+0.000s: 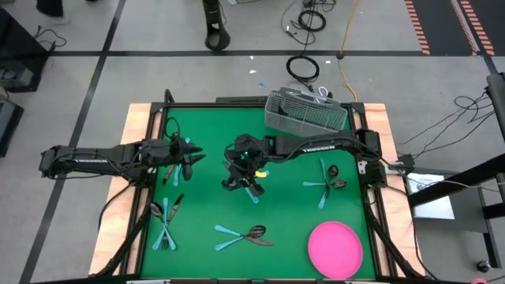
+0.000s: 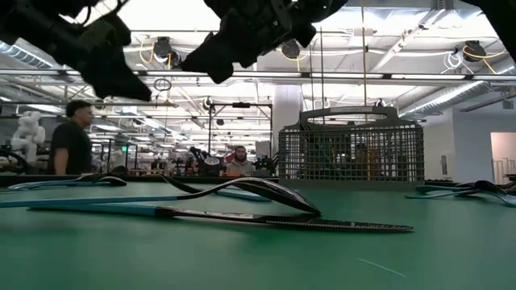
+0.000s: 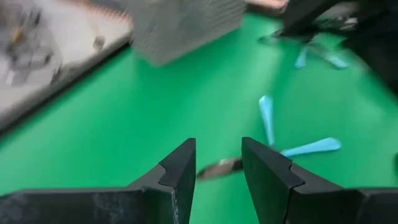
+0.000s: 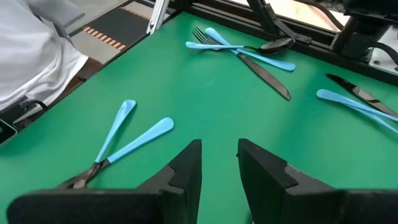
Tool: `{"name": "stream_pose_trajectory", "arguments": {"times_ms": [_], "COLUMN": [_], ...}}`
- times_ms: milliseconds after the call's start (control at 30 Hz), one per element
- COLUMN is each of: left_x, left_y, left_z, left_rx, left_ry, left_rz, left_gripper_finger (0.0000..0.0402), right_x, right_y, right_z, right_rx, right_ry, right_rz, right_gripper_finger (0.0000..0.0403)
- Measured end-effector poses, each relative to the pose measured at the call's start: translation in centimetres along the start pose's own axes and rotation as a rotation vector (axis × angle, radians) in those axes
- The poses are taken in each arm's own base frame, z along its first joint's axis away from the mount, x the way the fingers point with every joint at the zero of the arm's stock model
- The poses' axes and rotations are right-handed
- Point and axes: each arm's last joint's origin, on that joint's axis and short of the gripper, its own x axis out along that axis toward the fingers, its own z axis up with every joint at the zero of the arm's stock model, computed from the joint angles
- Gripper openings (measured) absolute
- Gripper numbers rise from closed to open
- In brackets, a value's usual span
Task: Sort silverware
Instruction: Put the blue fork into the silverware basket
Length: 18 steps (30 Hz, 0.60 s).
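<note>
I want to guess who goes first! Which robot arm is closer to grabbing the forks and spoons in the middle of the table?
Probably the right gripper: it hangs open right above the middle silverware. The left gripper is open over a pile farther left.

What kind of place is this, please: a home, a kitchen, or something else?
Probably a large robotics lab or workshop, not a home. The low view shows a big open hall with ceiling pipes and people at workstations. From above, cables lie on a taped floor around the green table.
</note>
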Motion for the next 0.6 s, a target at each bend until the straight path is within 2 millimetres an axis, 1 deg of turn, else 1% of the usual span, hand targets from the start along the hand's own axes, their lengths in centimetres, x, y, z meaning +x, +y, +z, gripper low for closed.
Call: {"name": "stream_pose_trajectory", "arguments": {"times_ms": [100,233,333,433,533,600], "left_x": [0.0,-0.1,-0.1,-0.3,-0.5,-0.9], "left_y": [0.3,0.8,1.0,1.1,1.4,1.6], "left_z": [-0.8,-1.5,-2.0,-2.5,-3.4,-4.3], "left_rx": [-0.081,-0.199,-0.285,-0.400,-0.507,-0.556], "left_ry": [0.069,0.120,0.148,0.176,0.267,0.351], "left_rz": [0.065,0.167,0.222,0.256,0.300,0.365], "left_gripper_finger": [0.0132,0.0132,0.0132,0.0132,0.0132,0.0132], "right_x": [0.0,0.0,-0.4,-1.0,-1.4,-1.6], "right_y": [-0.3,-1.2,-2.1,-2.9,-3.5,-3.8], "right_z": [-0.5,-1.5,-2.1,-2.3,-2.5,-2.5], "right_rx": [-0.021,-0.043,-0.023,-0.011,-0.001,-0.002], "right_ry": [-0.010,-0.070,-0.105,-0.130,-0.137,-0.139], "right_rz": [-0.012,-0.056,-0.093,-0.122,-0.141,-0.147], "right_gripper_finger": [0.0093,0.0093,0.0093,0.0093,0.0093,0.0093]}}
